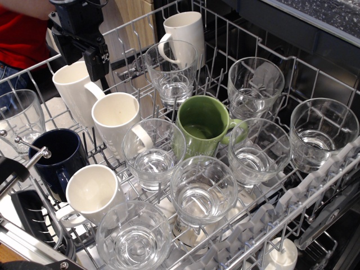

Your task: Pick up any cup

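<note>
Black gripper [95,59] enters from upper left, arm body running off the top edge. It points down and slightly right. Only its dark lower housing shows clearly; fingers not distinguishable, so whether jaws are spread or closed cannot be told.

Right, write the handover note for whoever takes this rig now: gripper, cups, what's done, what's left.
Gripper: above the rack's back-left corner, holding nothing; open or shut can't be told.
Cups: four cream-white mugs in the dish rack. The cup nearest the gripper sits just below it; another mug stands beside it.
Done: approach only; no cup lifted.
Left: descend, grip the cup, lift clear of the neighbouring glass tumblers.
</note>
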Robot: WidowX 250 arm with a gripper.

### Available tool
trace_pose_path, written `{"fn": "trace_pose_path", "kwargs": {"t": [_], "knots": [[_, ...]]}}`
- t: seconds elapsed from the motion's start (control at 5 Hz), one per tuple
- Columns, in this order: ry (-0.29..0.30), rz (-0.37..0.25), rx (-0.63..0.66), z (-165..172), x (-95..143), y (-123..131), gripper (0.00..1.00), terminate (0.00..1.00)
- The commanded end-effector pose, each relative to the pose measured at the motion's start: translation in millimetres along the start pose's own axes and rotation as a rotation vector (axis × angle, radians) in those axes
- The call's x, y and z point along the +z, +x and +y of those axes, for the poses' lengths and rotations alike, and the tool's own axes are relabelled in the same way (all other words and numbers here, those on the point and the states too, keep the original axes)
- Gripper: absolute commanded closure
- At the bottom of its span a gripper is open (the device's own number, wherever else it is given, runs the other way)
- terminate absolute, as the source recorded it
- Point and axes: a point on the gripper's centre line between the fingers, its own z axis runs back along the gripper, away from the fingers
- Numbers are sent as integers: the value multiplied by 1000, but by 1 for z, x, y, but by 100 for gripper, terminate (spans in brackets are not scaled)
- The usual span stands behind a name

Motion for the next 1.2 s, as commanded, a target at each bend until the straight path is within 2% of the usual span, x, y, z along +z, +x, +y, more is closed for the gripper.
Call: {"fn": "trace_pose_path", "kwargs": {"t": [0.0,0.2,0.4,0.6,0.8,1.0], "knots": [[0,0,0,0,0,0,0,0],[-1,20,-255,10,-1,4,0,0],[-38,14,-504,14,-8,3,0,0],[-103,47,-753,15,-21,4,0,0],[-113,115,-994,10,-44,8,0,0],[-49,90,-962,9,-66,9,0,0]]}}
